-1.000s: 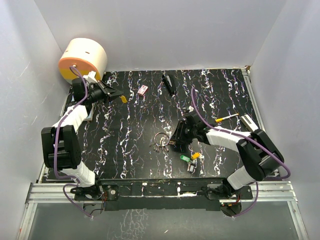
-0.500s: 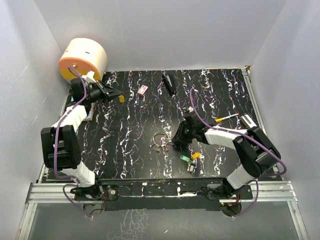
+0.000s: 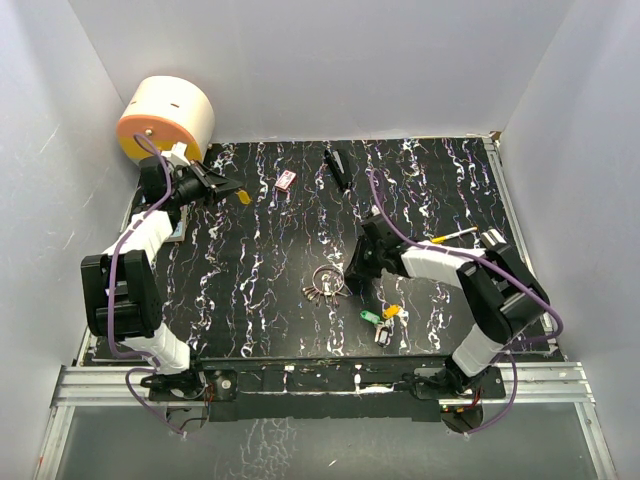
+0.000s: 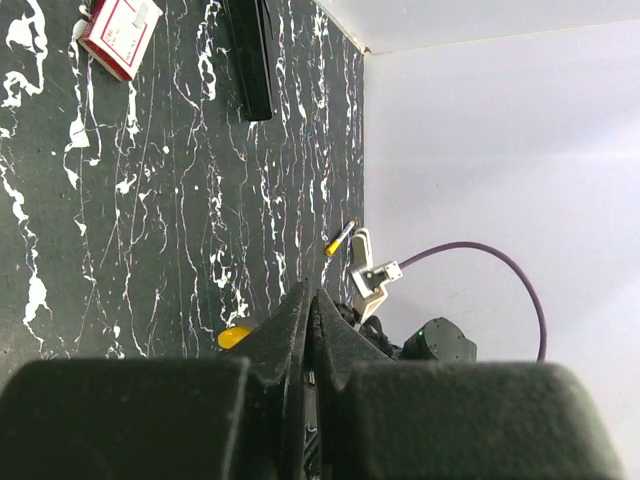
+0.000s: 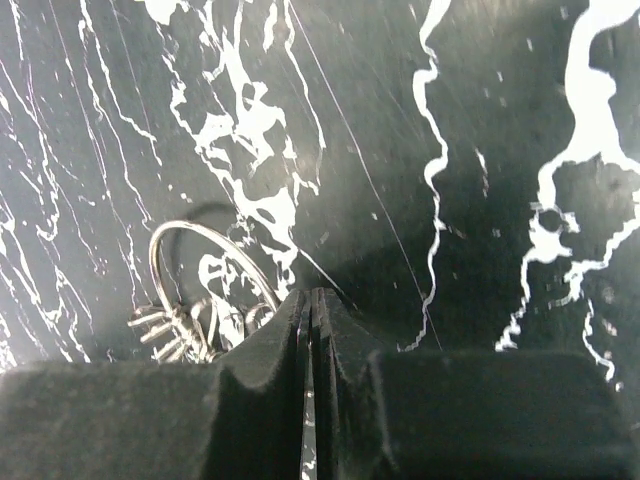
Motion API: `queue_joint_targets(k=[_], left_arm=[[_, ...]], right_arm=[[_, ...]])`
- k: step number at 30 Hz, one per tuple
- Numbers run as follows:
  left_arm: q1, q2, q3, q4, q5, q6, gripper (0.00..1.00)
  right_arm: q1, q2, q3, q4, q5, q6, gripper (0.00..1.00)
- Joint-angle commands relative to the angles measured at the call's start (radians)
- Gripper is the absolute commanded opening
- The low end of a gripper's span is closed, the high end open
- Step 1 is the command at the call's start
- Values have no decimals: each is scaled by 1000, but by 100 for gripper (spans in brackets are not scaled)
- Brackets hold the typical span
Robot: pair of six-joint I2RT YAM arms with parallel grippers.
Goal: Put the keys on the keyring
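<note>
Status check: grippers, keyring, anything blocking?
Left gripper shut, far-left, yellow key head at its tip. Right gripper shut beside keyring, ring not visibly pinched. Green key loose near front edge. Nothing blocking.

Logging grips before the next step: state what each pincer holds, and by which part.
Left pincer: shut on a yellow-headed key, seemingly by its blade. Right pincer: shut beside the keyring; a hold cannot be told.

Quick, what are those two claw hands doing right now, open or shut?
Left gripper: fingers shut, seemingly pinching the yellow-orange key.
Right gripper: fingers shut beside the keyring; a grip on it cannot be told.
</note>
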State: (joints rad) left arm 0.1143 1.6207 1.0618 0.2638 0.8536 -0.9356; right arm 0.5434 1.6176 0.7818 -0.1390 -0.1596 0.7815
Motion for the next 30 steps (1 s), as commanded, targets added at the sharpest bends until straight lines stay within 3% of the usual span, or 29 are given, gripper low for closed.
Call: queue_joint_targets(k=[1, 10, 15, 16, 18, 20, 24, 30], left_arm=[[13, -73, -5, 22, 15, -4, 0], [25, -79, -17, 30, 13, -22, 0], [42, -80, -23, 35, 10, -26, 0], [45, -81, -24, 35, 10, -26, 0], [54, -78, -27, 35, 13, -26, 0], [59, -76, -29, 35, 17, -26, 0], [73, -83, -30, 30, 17, -6, 0], [76, -105, -23, -6, -10, 61, 0]], right_arm=[[-7, 53, 132, -26, 35, -86, 8], [-27, 292, 518, -186, 10, -325, 8], [-25, 364, 660, -282, -17, -356, 8], [-25, 355, 658, -293, -8, -348, 11], [-25, 322, 630, -305, -4, -336, 32], [-24, 275, 587, -310, -26, -327, 40], [32, 167, 491, -278, -92, -346, 45], [175, 147, 488, -335, -7, -365, 43]])
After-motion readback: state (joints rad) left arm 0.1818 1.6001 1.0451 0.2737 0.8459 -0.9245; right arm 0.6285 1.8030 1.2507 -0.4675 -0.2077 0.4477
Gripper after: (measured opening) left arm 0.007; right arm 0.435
